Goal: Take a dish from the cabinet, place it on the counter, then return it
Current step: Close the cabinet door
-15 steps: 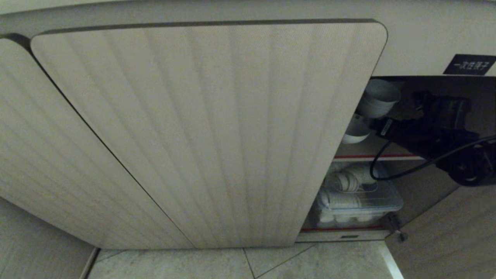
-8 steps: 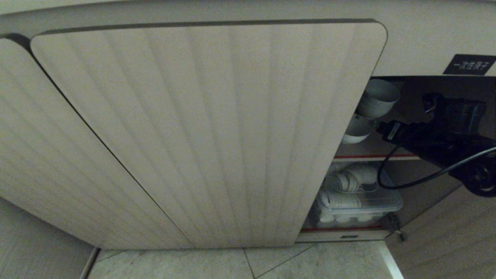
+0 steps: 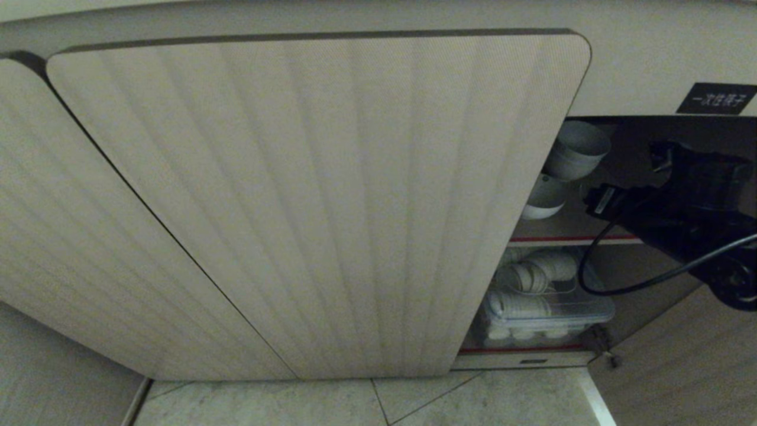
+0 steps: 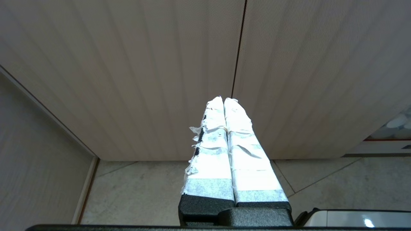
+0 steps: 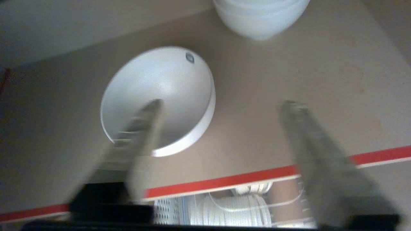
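Observation:
The dish (image 5: 157, 96), a small white bowl with a tiny grey mark, rests on the red-edged shelf (image 5: 257, 175) inside the cabinet (image 3: 325, 207); it also shows as the dish (image 3: 543, 204) in the head view. My right gripper (image 5: 224, 106) is open above the shelf's front, with nothing between its blurred fingers (image 5: 141, 125). One finger overlaps the dish in the picture; the other is well clear of it. The black right arm (image 3: 668, 207) reaches into the opening. My left gripper (image 4: 223, 99) is shut and empty, parked in front of the closed fluted doors. The counter is out of view.
A pile of white bowls (image 3: 576, 148) stands behind the dish. On the lower shelf a clear plastic bin (image 3: 547, 310) holds stacked white cups and bowls. The opened door (image 3: 686, 361) hangs at the right, with a black label (image 3: 715, 99) above and tiled floor (image 3: 414, 402) below.
The right arm has moved only slightly and still reaches in over the shelf, close to the dish. The dish and the pile of bowls stayed where they were.

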### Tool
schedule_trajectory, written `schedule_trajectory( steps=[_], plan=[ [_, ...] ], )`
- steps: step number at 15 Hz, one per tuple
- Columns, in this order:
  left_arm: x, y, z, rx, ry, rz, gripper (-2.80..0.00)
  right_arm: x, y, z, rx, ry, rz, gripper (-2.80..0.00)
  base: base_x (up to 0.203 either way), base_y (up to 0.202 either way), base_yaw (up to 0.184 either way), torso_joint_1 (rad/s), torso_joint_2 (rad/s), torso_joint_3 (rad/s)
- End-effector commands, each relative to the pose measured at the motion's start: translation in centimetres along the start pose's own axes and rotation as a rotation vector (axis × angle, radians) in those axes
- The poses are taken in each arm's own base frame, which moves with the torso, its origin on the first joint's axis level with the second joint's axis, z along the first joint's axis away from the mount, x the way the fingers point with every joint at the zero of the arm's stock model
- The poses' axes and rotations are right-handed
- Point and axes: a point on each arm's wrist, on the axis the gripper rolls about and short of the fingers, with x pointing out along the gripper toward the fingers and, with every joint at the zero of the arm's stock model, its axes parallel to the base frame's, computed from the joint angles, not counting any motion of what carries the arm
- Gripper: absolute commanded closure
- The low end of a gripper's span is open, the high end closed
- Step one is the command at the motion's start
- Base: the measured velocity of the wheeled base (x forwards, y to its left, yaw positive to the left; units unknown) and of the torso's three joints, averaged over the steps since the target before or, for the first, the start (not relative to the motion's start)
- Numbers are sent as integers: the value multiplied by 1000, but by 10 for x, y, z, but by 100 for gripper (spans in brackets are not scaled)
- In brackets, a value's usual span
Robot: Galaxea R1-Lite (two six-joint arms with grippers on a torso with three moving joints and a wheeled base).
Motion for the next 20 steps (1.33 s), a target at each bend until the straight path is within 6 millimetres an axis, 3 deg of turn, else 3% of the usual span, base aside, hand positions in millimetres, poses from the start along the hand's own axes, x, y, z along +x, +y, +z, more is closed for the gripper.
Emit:
schedule_trajectory(
  steps=[1,8,12,20],
  plan=[
    [0,0,0,0,-1,0,0,-1,0,-1,1,-3,3,0,0,0,0,0,0,0],
    [0,0,0,0,-1,0,0,-8,0,0,-3,-5,2,0,0,0,0,0,0,0],
    [0,0,0,0,-1,0,0,-23,-1,-4,-20,15,-3,0,0,0,0,0,0,0],
    [0,0,0,0,-1,0,0,-89,-9,-20,-79,75,-12,0,0,0,0,0,0,0]
  ],
)
